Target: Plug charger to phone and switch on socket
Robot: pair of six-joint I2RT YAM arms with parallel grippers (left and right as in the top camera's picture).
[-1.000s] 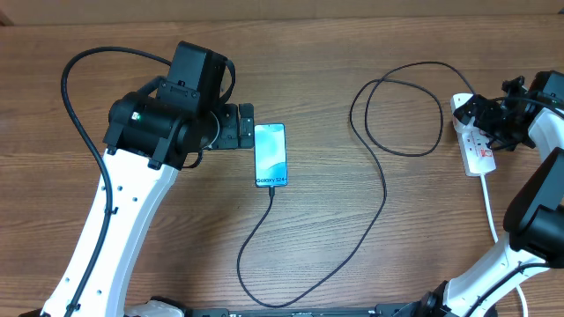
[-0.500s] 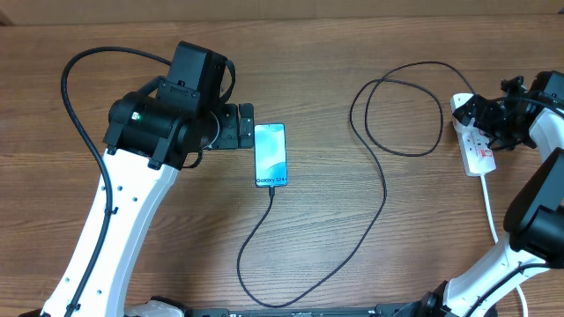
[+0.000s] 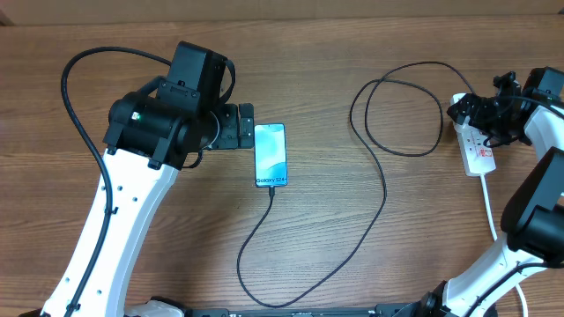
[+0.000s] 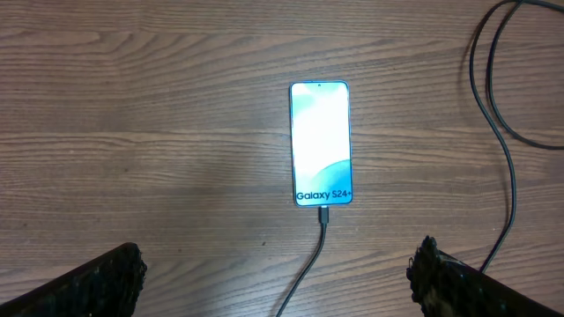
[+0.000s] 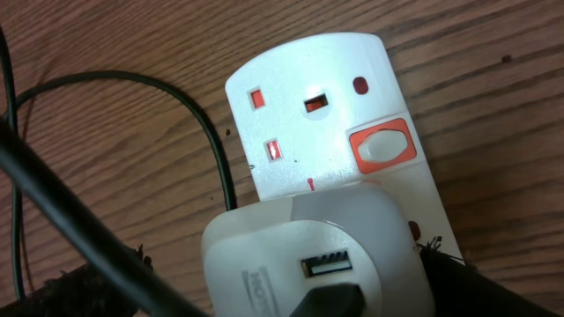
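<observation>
The phone is lying flat on the wood table with its screen lit up. The black charger cable is plugged into its "Galaxy S24+" end. From there the cable swings away from the phone in a big loose curve and loops once. It ends at the socket, which sits well apart from the phone on the right arm's side.

The left claw is near the phone, on the left arm's side of it, spread wide with nothing in it. The right claw is way over at the socket, far from the phone, and also spread wide. It has one finger on either side of the white adapter that's pushed into the strip. It doesn't look like it's pinching the adapter, since there's a clear gap on one side.

The red-framed switch by the free outlet is in plain sight, but I can't tell if it's on or off.
</observation>
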